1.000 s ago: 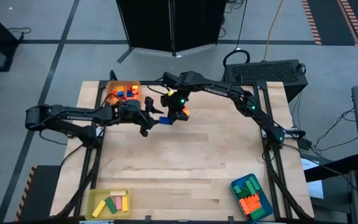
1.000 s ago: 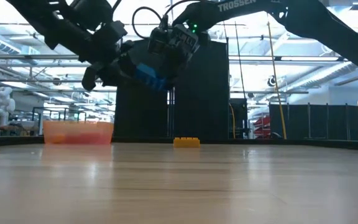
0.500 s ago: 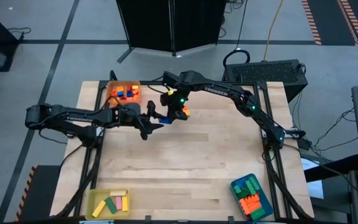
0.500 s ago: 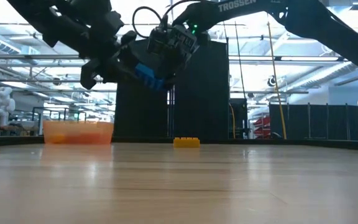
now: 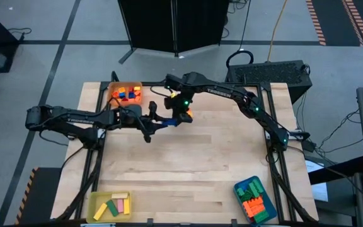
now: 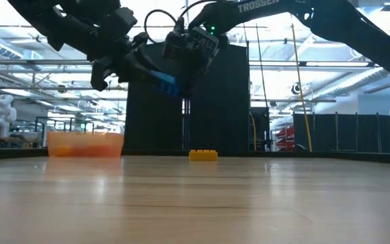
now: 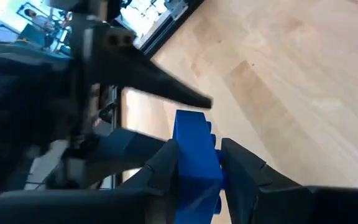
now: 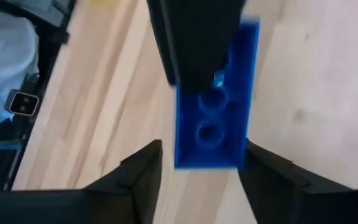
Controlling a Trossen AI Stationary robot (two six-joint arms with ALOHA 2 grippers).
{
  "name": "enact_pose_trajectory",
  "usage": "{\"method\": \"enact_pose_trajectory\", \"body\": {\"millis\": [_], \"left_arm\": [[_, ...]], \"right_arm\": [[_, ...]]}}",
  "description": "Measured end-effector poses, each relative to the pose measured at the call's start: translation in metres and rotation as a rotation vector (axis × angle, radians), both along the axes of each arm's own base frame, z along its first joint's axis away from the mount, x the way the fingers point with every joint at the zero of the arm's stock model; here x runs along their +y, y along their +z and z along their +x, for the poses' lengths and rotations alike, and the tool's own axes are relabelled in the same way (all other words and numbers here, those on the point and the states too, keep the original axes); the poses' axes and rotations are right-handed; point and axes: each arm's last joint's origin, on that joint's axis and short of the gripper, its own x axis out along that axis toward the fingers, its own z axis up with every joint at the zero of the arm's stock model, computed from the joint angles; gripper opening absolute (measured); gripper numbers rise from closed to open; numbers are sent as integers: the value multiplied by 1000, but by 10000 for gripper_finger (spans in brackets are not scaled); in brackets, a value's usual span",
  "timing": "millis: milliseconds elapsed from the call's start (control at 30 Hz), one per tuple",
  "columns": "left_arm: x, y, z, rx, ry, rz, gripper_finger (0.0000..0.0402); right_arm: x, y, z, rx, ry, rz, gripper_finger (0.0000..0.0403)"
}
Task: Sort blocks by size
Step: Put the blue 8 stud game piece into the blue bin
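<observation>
Hanging above the table's far half, the blue block (image 7: 196, 155) looks light, rigid and slick — best pinched across its flat sides. The left gripper (image 7: 199, 171) clamps it between 2 fingers; the right gripper (image 8: 197, 165) straddles it, jaws apart, not visibly touching.

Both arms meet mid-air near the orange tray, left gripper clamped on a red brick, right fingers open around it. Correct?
One thing is wrong: the brick is blue, not red. The left wrist view shows the left gripper shut on the blue brick. The rest stands: the right gripper has its fingers apart on either side of it, and the high view places the meeting beside the orange tray.
</observation>
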Motion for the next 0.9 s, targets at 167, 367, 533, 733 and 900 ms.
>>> {"method": "enact_pose_trajectory", "body": {"millis": [167,367,533,733,900], "left_arm": [[-6,2,1,-24,-22,-52,86],[-16,2,13,-112,-59,-151,86],[-23,-18,37,-162,-88,-255,86],[-36,-22,75,-271,-129,-394,86],[-49,-24,113,-245,-135,-490,86]], "right_arm": [[0,12,-23,178,-47,-57,226],[14,62,-57,250,-110,-104,232],[36,128,-96,164,-231,-277,227],[58,185,-136,20,-439,-384,226],[73,197,-155,61,-601,-472,226]]}}
